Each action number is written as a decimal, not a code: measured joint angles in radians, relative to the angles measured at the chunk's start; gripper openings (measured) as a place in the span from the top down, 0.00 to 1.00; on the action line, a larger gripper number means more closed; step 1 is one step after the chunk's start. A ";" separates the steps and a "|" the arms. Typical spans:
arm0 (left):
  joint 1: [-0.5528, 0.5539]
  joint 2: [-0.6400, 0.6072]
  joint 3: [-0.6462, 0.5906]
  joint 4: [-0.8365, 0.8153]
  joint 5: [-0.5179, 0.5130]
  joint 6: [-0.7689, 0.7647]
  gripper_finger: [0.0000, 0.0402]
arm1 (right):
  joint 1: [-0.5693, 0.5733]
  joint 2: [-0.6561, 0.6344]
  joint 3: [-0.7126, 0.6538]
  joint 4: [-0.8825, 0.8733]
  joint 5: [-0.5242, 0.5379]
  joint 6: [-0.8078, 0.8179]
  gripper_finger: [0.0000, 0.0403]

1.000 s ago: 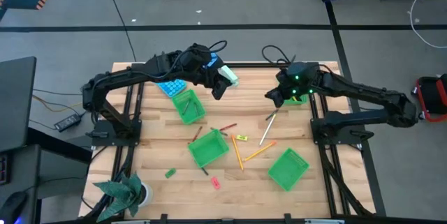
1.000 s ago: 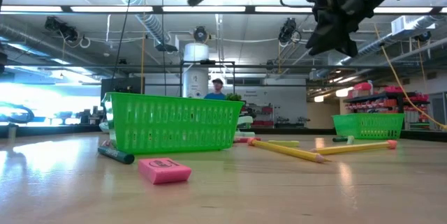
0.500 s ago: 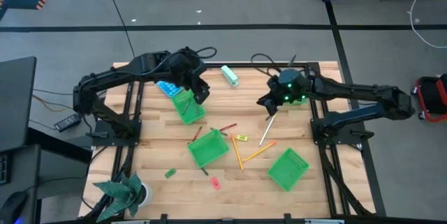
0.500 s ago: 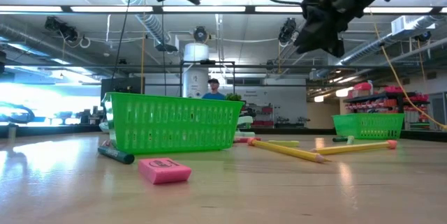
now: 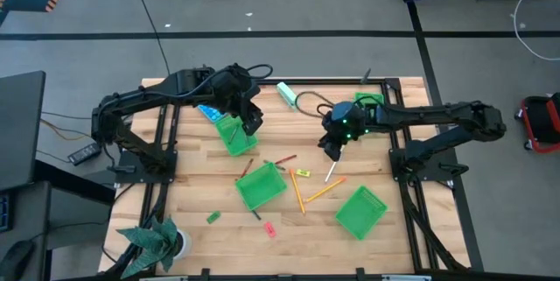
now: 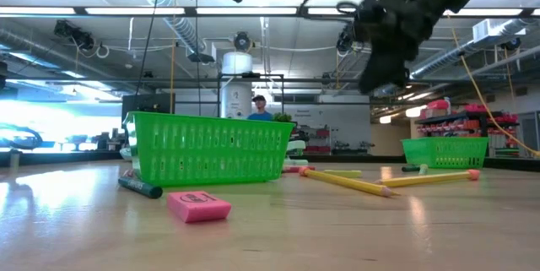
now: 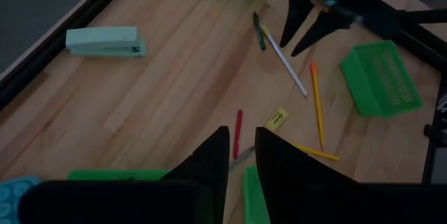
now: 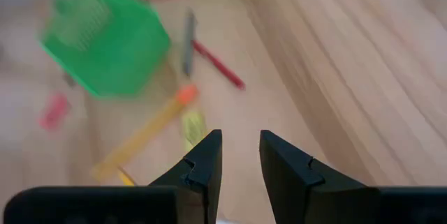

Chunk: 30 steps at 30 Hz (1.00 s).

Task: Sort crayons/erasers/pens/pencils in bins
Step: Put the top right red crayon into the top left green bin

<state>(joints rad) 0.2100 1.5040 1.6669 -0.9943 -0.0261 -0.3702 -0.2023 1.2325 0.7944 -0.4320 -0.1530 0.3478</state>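
Both pincers, left (image 5: 253, 120) and right (image 5: 330, 148), seemingly hang slightly parted.

The bins (image 5: 260, 188) are bright green with slotted walls; an eraser (image 6: 198, 206) is pink; the pencils (image 5: 297, 193) are yellow-orange; the table (image 5: 201, 185) is pale wood.

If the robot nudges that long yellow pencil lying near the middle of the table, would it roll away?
Probably a little. The yellow pencil is a thin, straight stick lying flat on smooth wood, so a sideways push likely rolls it. It looks stiff and light. An end-on push would probably just slide it.
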 joint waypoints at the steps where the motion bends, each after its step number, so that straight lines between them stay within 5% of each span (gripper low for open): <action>1: 0.000 0.000 0.000 0.000 0.000 0.000 0.81 | -0.006 0.012 0.000 -0.024 0.001 -0.037 0.74; 14: 0.000 0.000 0.000 0.001 0.000 -0.006 0.80 | -0.058 0.156 0.000 -0.073 0.002 -0.558 0.73; 23: 0.000 0.000 0.000 0.004 -0.010 -0.010 0.79 | -0.048 0.168 0.000 0.169 -0.014 -0.570 0.52; 30: 0.000 0.001 0.000 0.001 -0.020 -0.010 0.79 | -0.020 0.226 0.013 0.287 -0.009 -0.479 0.48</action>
<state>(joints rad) 0.2100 1.5047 1.6669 -0.9934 -0.0458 -0.3801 -0.2227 1.4587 0.8072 -0.1447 -0.1621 -0.1309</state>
